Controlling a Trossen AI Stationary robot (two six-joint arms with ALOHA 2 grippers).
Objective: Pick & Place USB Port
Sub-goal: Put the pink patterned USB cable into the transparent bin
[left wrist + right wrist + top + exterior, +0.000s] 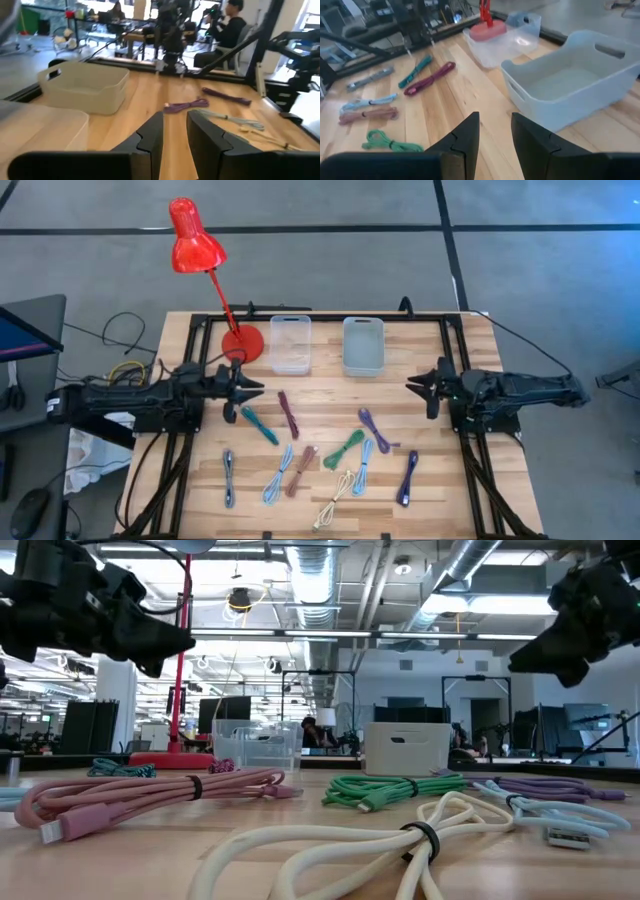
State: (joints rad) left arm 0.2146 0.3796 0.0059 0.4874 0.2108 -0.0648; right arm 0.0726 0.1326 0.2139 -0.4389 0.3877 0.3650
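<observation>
Several bundled USB cables lie flat on the wooden table: teal [258, 425], maroon [288, 414], purple [373, 429], green [343, 450], cream [335, 500] and others. A clear bin [290, 343] and a pale grey bin [363, 345] stand near the far edge. My left gripper [252, 389] hovers above the table's left side, pointing right, open by a narrow gap [174, 135]. My right gripper [415, 386] hovers at the right side, pointing left, also narrowly open [495, 132]. Both are empty and well above the cables.
A red desk lamp stands with its base [241, 342] left of the clear bin, its shade [192, 238] reaching beyond the far edge. Black frame rails run along the table's left and right sides. Bare wood shows between the two grippers, near of the bins.
</observation>
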